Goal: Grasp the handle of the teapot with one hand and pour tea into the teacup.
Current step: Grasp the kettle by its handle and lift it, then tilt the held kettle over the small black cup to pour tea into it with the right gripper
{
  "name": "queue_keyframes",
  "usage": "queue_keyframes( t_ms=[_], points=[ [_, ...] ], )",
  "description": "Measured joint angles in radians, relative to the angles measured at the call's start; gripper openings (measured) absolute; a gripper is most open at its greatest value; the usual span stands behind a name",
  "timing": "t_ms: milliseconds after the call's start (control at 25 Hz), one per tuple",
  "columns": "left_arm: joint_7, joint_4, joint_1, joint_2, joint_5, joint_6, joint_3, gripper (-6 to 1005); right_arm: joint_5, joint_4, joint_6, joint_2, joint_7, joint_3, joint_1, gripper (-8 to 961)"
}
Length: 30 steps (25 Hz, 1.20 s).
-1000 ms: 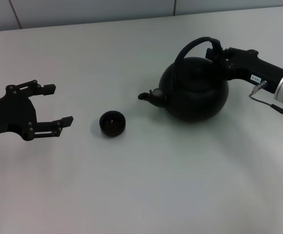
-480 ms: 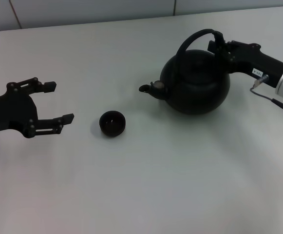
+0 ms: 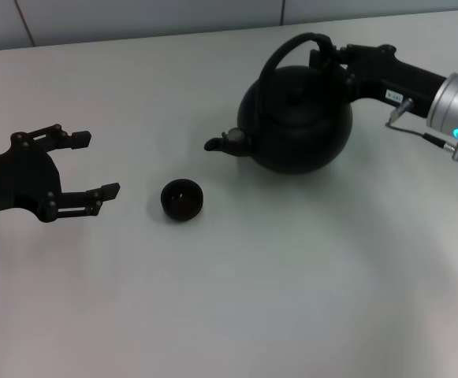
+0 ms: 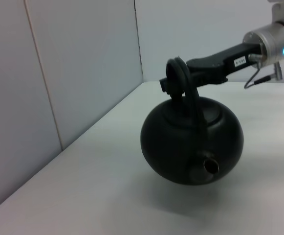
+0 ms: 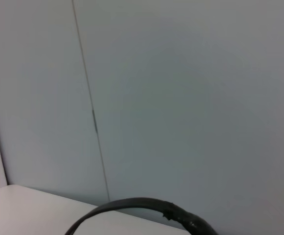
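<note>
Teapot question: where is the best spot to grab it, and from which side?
Grip the teapot by its arched handle, near the top, coming from the side away from the spout. The hoop stands clear above the lid, leaving room. The right claw holds it there; the left claw waits open, beside the teacup.

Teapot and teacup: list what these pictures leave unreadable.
- Teapot contents: its flat lid covers them in the head and left wrist views.
- Right gripper on the handle: black on black in the head view; the right wrist view shows only an arc of the handle.
- Teacup inside: too dark to tell in the head view.
- Left gripper: idle beside the teacup.
</note>
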Motion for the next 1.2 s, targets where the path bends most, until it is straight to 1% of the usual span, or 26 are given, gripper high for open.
queue_keyframes(
  t_ms=[80,120,160,200,280,320,480,560,720,760,920,1200],
  points=[
    [0.0,0.0,0.001,0.0,0.0,0.0,0.0,870,-0.001,-0.036,0.01,-0.001,0.029,-0.033,-0.002,147],
    [0.0,0.0,0.003,0.0,0.0,0.0,0.0,870,-0.002,-0.076,0.025,-0.001,0.041,-0.076,-0.009,147],
    [0.0,0.0,0.004,0.0,0.0,0.0,0.0,870,-0.002,-0.092,0.032,-0.001,0.042,-0.097,-0.012,146],
    [0.0,0.0,0.004,0.0,0.0,0.0,0.0,870,-0.002,-0.092,0.032,-0.001,0.042,-0.097,-0.012,146],
    [0.0,0.001,0.005,0.0,0.0,0.0,0.0,870,-0.012,-0.119,0.039,-0.001,0.041,-0.129,-0.014,146],
    [0.0,0.002,0.005,0.0,0.0,0.0,0.0,870,-0.041,-0.141,0.041,-0.001,0.042,-0.144,-0.012,146],
    [0.0,0.002,0.005,0.0,0.0,-0.001,0.0,870,-0.082,-0.166,0.048,0.002,0.053,-0.152,0.0,146],
    [0.0,0.002,0.005,0.0,0.0,-0.002,0.0,870,-0.091,-0.182,0.056,0.003,0.06,-0.172,0.007,146],
    [0.0,0.001,0.003,0.0,0.0,-0.014,0.0,870,-0.094,-0.222,0.1,0.003,0.068,-0.236,0.011,146],
    [0.0,0.001,0.003,0.0,0.0,-0.017,0.0,870,-0.094,-0.24,0.122,0.003,0.073,-0.267,0.012,146],
    [0.0,0.001,0.004,-0.001,0.0,-0.023,0.0,870,-0.099,-0.263,0.14,0.002,0.082,-0.299,0.021,146],
    [0.0,0.001,0.003,-0.001,0.0,-0.025,0.0,870,-0.123,-0.315,0.142,0.003,0.083,-0.316,0.028,145]
  ],
)
